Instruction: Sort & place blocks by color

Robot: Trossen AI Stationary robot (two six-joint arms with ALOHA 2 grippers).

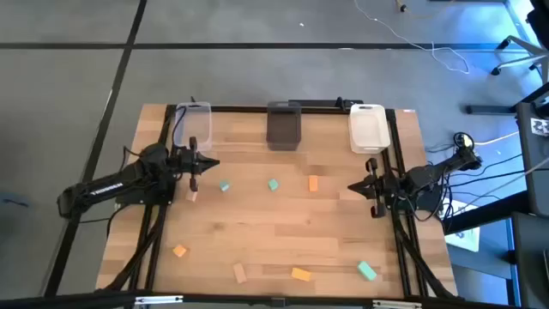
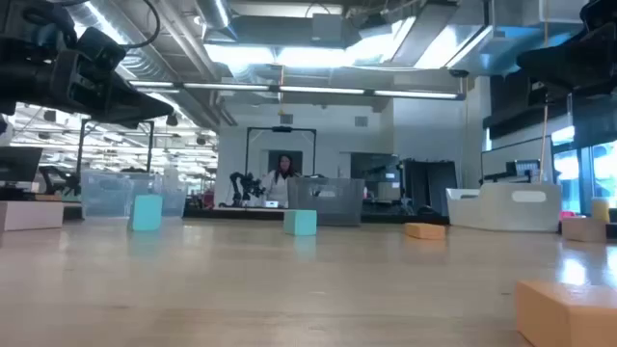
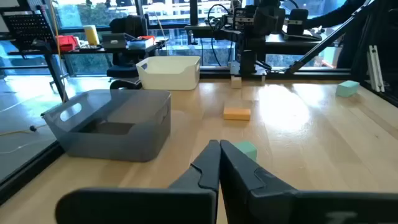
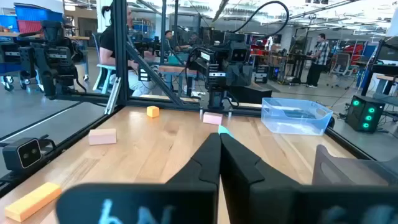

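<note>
blocks: teal (image 1: 273, 184), teal (image 1: 224, 186) and orange (image 1: 313, 183) lie in a row between the two grippers; a tan one (image 1: 193, 194) sits just beside the left gripper; orange (image 1: 179, 251), tan (image 1: 239, 273), orange (image 1: 300, 274) and teal (image 1: 367, 270) are scattered along the near edge, well apart from both grippers.
bins: clear (image 1: 192, 120), grey (image 1: 284, 124) and white (image 1: 368, 126), rounded plastic tubs along the far edge.
table: pale wood planks (image 1: 283, 227), black frame.
left gripper: (image 1: 211, 163) at the left edge, level, fingers pressed together, holding nothing.
right gripper: (image 1: 352, 186) at the right edge, level, fingers together, holding nothing.
way between: bare wood, only the row of blocks.
</note>
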